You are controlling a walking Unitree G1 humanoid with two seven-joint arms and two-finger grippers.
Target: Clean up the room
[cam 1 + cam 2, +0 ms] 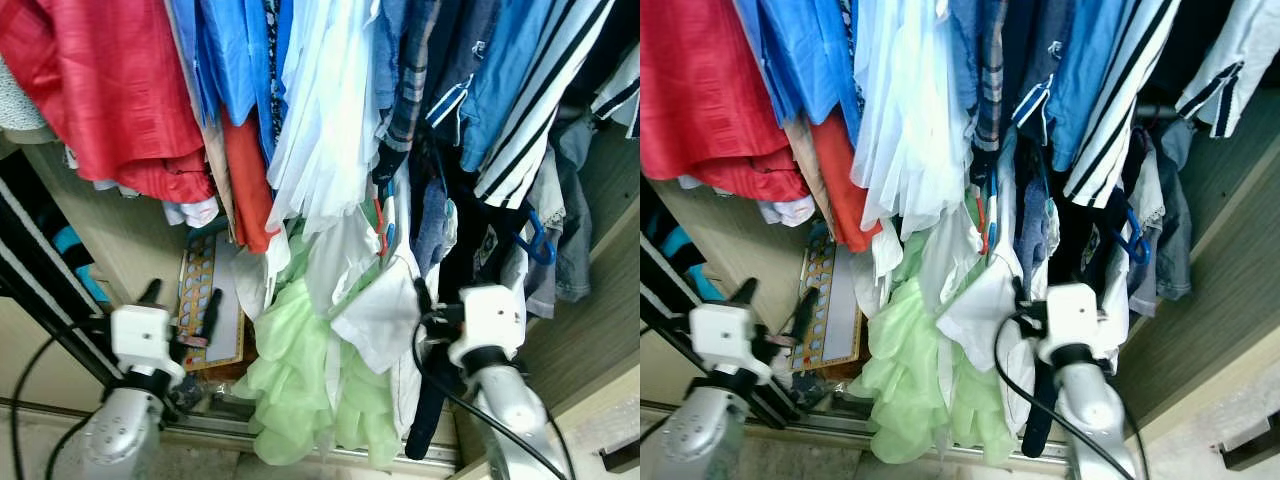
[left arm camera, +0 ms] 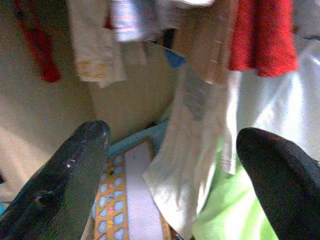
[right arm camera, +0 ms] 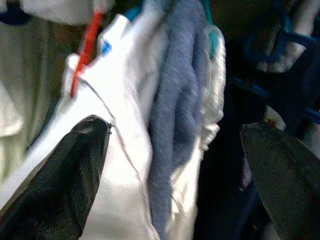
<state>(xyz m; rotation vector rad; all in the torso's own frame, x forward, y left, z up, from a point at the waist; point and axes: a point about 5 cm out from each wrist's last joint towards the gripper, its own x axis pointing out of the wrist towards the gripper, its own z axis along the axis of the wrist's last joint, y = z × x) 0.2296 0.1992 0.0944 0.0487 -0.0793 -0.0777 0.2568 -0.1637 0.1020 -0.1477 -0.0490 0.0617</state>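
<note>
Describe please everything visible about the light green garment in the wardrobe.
The light green garment looks thin, soft and ruffled, like gauzy fabric. It hangs low among the wardrobe's clothes, bunched in folds, its lower edge near the wardrobe's bottom rail. White garments overlap its upper right side. Its hanger is hidden. Neither gripper touches it.

Open wardrobe (image 1: 600,330) with wood-grain side panels (brightly lit).

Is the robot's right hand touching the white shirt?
Cannot tell. In the right wrist view the right gripper is open with the white shirt between and beyond its fingers, but no clear contact or gap shows.
</note>
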